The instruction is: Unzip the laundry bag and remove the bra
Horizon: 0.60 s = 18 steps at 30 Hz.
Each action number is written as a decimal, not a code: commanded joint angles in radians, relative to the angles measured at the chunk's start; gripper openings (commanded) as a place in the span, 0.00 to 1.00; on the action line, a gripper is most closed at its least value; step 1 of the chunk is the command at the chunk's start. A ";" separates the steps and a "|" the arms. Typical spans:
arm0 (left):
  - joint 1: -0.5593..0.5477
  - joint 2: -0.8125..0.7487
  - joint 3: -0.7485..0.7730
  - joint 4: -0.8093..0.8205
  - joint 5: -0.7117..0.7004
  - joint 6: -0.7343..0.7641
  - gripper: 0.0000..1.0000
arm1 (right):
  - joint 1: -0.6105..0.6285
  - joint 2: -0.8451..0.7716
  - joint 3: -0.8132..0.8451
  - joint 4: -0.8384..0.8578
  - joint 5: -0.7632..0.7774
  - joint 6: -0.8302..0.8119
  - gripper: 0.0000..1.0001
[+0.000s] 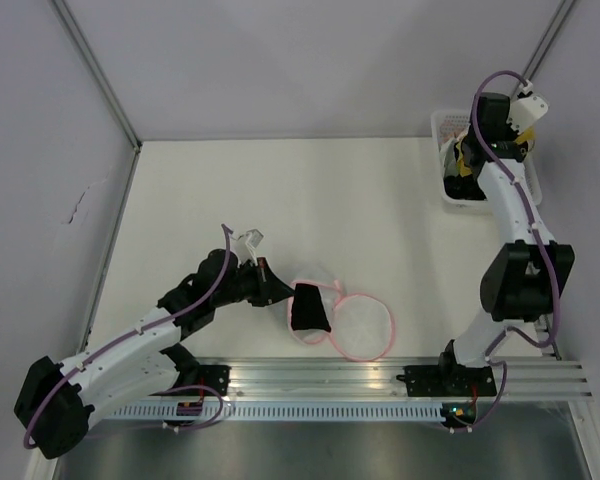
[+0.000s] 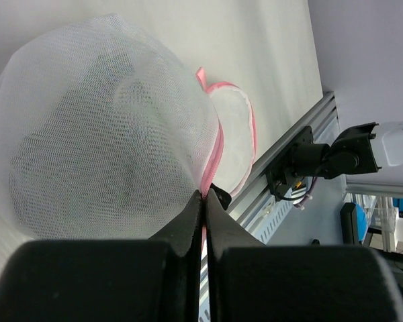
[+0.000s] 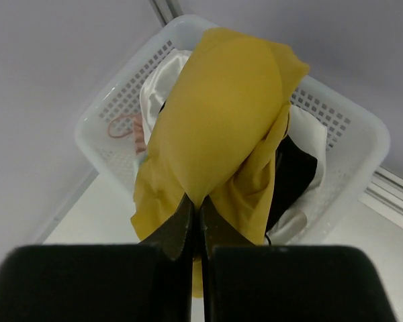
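The laundry bag (image 1: 360, 325) lies open near the table's front, its pink-trimmed round flap spread flat. My left gripper (image 1: 278, 290) is shut on its pink zipper trim (image 2: 217, 151), with the mesh dome (image 2: 101, 127) bulging ahead of the fingers. A dark shape (image 1: 310, 308) shows at the bag's mouth and through the mesh. My right gripper (image 3: 196, 201) is shut on the yellow bra (image 3: 221, 114) and holds it over the white basket (image 3: 114, 107) at the far right. The bra also shows in the top view (image 1: 466, 166).
The white plastic basket (image 1: 446, 125) stands at the back right corner and holds a black garment (image 3: 292, 171) and white cloth (image 3: 158, 84). An aluminium rail (image 1: 380, 380) runs along the near table edge. Frame posts stand at the back corners.
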 commanded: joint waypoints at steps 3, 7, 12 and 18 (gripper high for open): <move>-0.002 -0.016 -0.002 -0.001 0.026 -0.031 0.02 | -0.089 0.203 0.234 -0.055 -0.085 0.026 0.00; -0.002 -0.045 -0.011 -0.009 0.023 -0.039 0.02 | -0.100 0.398 0.363 -0.124 -0.104 0.015 0.00; -0.004 -0.076 -0.026 -0.010 0.018 -0.059 0.02 | -0.109 0.592 0.589 -0.242 -0.169 -0.006 0.00; -0.002 -0.113 -0.043 -0.013 0.011 -0.067 0.02 | -0.118 0.577 0.614 -0.267 -0.200 -0.060 0.61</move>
